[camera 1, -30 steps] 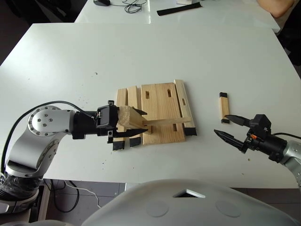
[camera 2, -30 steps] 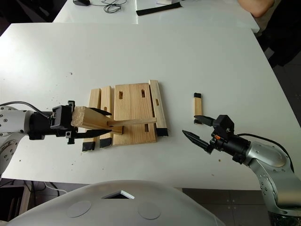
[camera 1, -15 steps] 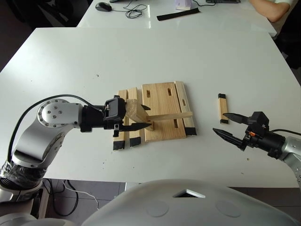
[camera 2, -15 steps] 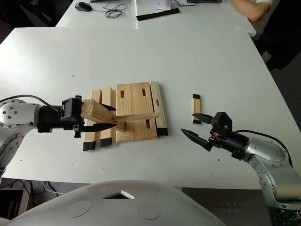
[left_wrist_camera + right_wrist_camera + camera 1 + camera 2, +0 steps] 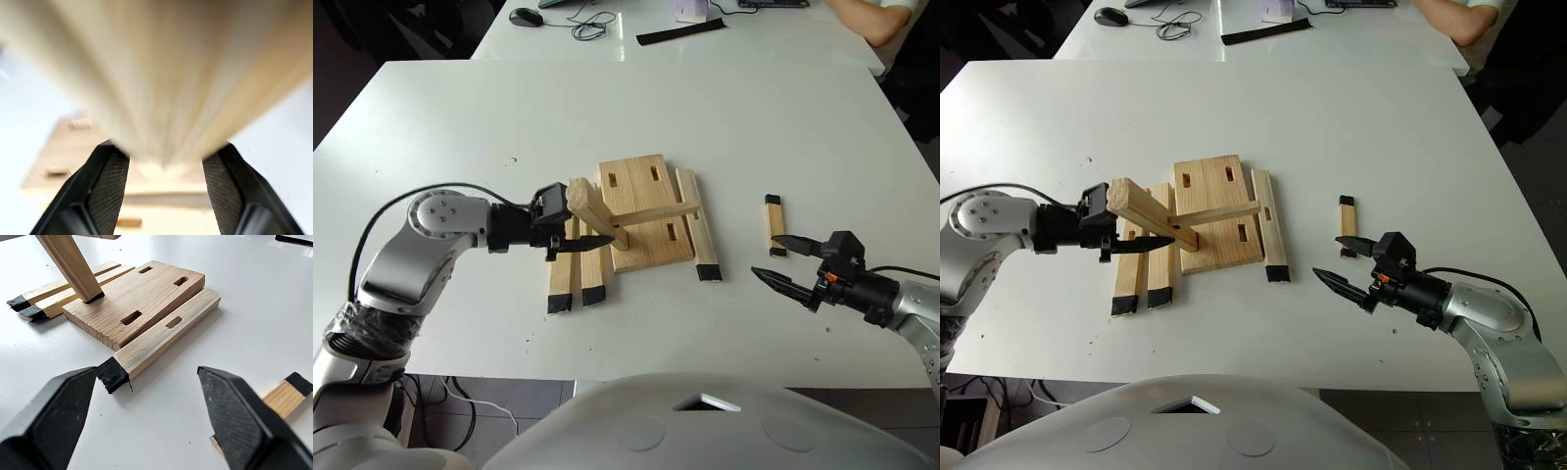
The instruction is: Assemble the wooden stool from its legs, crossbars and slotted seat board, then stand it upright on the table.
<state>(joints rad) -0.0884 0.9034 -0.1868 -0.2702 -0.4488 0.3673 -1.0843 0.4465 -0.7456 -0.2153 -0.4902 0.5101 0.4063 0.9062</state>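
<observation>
Sliding away from the robot and turning a little on the table (image 5: 724,127), the seat board (image 5: 634,191) is sitting further back than a moment ago, while the leg in the left gripper is standing steeper than before. That drift is looking like the biggest risk. The leg's black-tipped foot is sitting in the slot at the board's near corner, so further pushing is likely to keep skidding the board.

The left gripper (image 5: 590,230) is opening around the leg, with the joined crossbar (image 5: 661,211) sticking out over the board. That long overhang is inviting the leg to twist as the grip opens, or the joint to work loose.

Two spare legs (image 5: 560,284) are lying just beside the board on its left, and a third leg (image 5: 697,230) is lying against its right edge. A sliding board could be nudging them out of line.

The right gripper (image 5: 766,257) is hanging spread and empty near the short crossbar (image 5: 774,223), steadying nothing.
</observation>
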